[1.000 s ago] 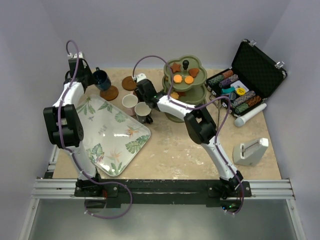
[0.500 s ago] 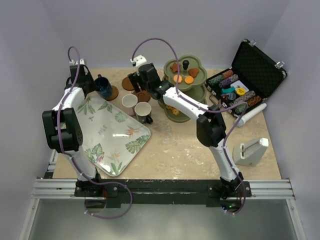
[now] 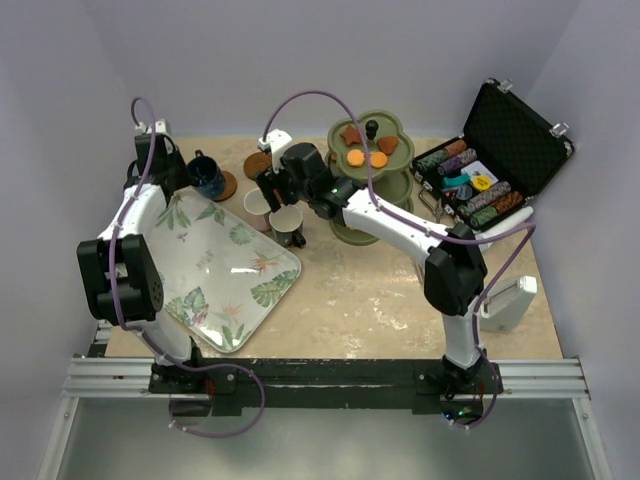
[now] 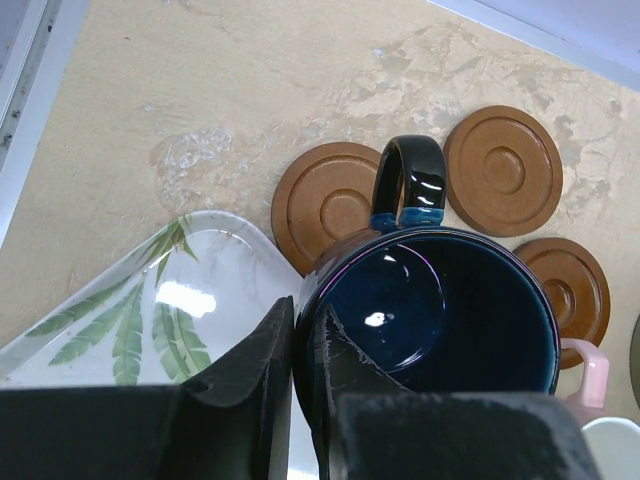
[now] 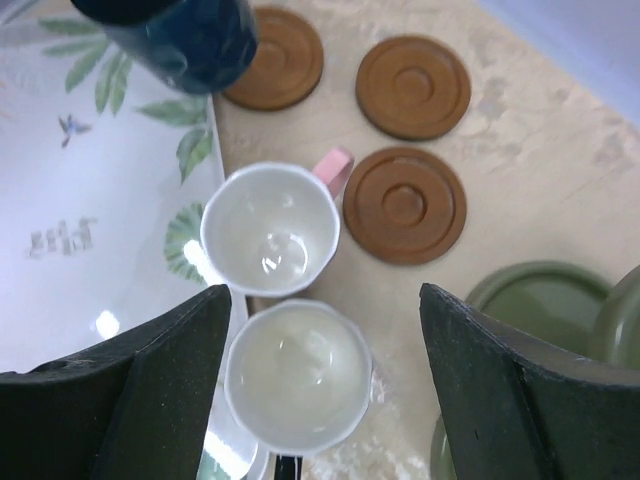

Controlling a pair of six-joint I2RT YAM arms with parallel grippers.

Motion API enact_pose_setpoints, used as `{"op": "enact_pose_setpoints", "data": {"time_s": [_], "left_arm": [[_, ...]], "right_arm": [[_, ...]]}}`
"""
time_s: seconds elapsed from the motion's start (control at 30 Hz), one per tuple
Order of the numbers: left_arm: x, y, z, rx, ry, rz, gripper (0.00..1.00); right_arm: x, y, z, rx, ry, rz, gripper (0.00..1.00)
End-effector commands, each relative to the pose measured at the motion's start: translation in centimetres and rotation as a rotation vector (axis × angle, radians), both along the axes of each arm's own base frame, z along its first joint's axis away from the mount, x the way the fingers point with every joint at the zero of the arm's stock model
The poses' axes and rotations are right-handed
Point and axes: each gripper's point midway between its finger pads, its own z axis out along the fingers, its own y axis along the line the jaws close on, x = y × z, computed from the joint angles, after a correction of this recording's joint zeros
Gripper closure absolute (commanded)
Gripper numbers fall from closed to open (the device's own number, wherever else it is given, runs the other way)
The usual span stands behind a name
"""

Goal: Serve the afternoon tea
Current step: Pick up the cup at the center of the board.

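My left gripper (image 4: 300, 322) is shut on the rim of the navy cup (image 4: 440, 310), one finger inside and one outside. The cup hangs over a brown saucer (image 4: 325, 200) by the tray corner; from above it is the navy cup (image 3: 207, 174). My right gripper (image 5: 322, 300) stands open above the pinkish-white cup (image 5: 270, 228) and the cream cup (image 5: 297, 375), holding nothing. Two more saucers (image 5: 413, 87) (image 5: 404, 205) lie on the table beside them. The olive-green stand (image 3: 372, 178) carries orange and brown biscuits (image 3: 355, 156) on its top tier.
The leaf-patterned white tray (image 3: 230, 270) lies at the left, its edge touching the two pale cups. An open black case of poker chips (image 3: 500, 150) sits at the far right, with a white cylinder (image 3: 498, 230) and a white box (image 3: 505, 300) in front of it.
My right gripper has opened, left a saucer beside the pinkish-white cup, and drawn back over the two pale cups. The left gripper keeps its hold on the navy cup, shifted slightly.
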Motion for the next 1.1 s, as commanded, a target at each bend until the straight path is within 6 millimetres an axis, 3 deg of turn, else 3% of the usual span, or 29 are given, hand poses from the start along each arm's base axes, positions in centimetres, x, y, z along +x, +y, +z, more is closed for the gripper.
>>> {"op": "enact_pose_setpoints", "data": {"time_s": [0.0,0.37,0.7,0.83,0.97,1.07], "left_arm": [[0.6,-0.7,5.4,0.006,-0.157,-0.033,1.0],[0.9,-1.5,5.3,-0.029,-0.156,-0.077,1.0],[1.0,-1.9,5.3,-0.042,-0.157,-0.091,1.0],[1.0,-2.0,5.4,-0.042,-0.161,-0.094,1.0],[1.0,-2.1,5.4,-0.046,-0.161,-0.099,1.0],[1.0,-2.1,5.5,-0.049,-0.163,-0.101,1.0]], "right_arm": [[-1.0,-1.4,-0.2,0.022,0.038,-0.013,0.22],[0.2,-3.3,-6.4,-0.066,0.129,-0.046,0.37],[0.3,-2.1,-10.6,-0.121,0.186,0.022,0.5],[0.4,-2.2,-10.8,-0.132,0.188,0.013,0.65],[0.5,-3.6,-9.9,-0.174,0.157,-0.018,0.91],[0.4,-4.9,-8.4,-0.185,0.135,-0.062,0.97]]}}
